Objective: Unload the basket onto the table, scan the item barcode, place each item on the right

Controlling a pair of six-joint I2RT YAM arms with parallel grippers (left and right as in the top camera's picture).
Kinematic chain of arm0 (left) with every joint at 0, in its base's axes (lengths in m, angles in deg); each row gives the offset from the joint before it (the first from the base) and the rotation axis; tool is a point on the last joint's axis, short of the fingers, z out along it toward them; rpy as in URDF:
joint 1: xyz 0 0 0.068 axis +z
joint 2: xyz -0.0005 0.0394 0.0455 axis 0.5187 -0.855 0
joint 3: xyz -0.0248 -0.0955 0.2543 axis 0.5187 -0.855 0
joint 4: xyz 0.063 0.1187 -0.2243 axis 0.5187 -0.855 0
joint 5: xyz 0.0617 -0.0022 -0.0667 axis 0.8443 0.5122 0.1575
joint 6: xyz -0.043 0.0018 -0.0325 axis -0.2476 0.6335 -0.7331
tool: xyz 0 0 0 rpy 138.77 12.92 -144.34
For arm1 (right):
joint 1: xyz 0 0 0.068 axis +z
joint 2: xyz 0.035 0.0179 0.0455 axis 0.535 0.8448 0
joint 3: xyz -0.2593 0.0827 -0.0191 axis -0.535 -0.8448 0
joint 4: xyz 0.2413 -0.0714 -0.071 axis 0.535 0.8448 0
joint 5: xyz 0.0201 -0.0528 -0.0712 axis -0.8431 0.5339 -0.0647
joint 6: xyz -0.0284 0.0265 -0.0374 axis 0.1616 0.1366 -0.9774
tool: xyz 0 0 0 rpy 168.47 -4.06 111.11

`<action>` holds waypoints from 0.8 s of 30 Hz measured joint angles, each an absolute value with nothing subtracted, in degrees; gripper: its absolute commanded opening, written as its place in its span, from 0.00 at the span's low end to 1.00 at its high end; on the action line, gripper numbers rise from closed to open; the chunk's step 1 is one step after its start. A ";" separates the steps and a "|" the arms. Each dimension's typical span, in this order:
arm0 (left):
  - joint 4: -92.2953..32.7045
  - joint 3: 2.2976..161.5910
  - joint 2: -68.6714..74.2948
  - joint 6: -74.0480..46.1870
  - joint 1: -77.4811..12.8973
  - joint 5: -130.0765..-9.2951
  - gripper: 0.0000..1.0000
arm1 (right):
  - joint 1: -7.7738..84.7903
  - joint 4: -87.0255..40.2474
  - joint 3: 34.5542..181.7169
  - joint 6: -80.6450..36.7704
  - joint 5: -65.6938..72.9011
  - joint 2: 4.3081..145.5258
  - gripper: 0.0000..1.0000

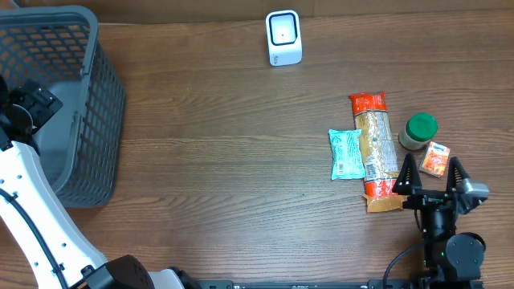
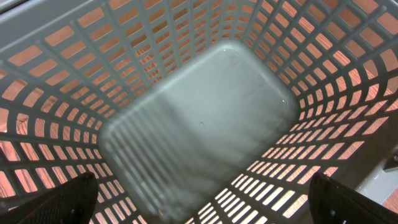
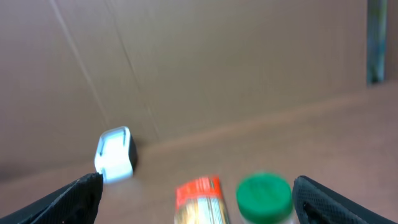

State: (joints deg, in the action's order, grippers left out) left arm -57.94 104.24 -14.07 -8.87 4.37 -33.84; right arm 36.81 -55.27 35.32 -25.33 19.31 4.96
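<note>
Lower right of the overhead frame: four grocery items lie close together on the wooden bench (image 1: 225, 160); which one is to be scanned, I cannot tell.
Long snack packet (image 1: 376, 144): a clear-film sleeve with orange-red ends, lying flat. It is probably light, crinkly and slippery, with brittle contents. A gentle pinch across its narrow width near the middle looks best.
Teal sachet (image 1: 346, 152): flat and soft-looking, touching the long packet's left side. It is likely floppy and hard to lift off the wood, so an exposed edge is the place to take it.
Green-lidded jar (image 1: 418, 131): upright, round and rigid, probably the heaviest item. Its wall looks smooth, so grip across the body below the lid.
Small orange packet (image 1: 436, 160): small and flat, just below and right of the jar. I cannot tell whether it is a box or a pouch.
Right tool (image 1: 432, 175): jaws spread wide and holding nothing, at the bottom right, between the long packet's lower end and the orange packet.
Left tool (image 2: 205, 202): jaws also spread wide and empty, over the grey plastic basket (image 1: 88, 72) at upper left, which has lattice walls and a smooth bare floor.
Barcode scanner (image 1: 283, 38): a white rounded block with a dark window, at top centre, well apart from the items.
Barcodes: none legible in any view.
</note>
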 measured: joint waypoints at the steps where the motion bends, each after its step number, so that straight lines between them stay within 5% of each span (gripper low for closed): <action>1: -57.94 104.24 -14.07 -8.87 4.37 -33.84 1.00 | 36.81 -53.61 35.32 -25.35 19.35 4.94 1.00; 24: -57.94 104.24 -14.07 -8.87 4.37 -33.84 1.00 | 34.19 -51.40 35.32 -39.31 12.31 4.92 1.00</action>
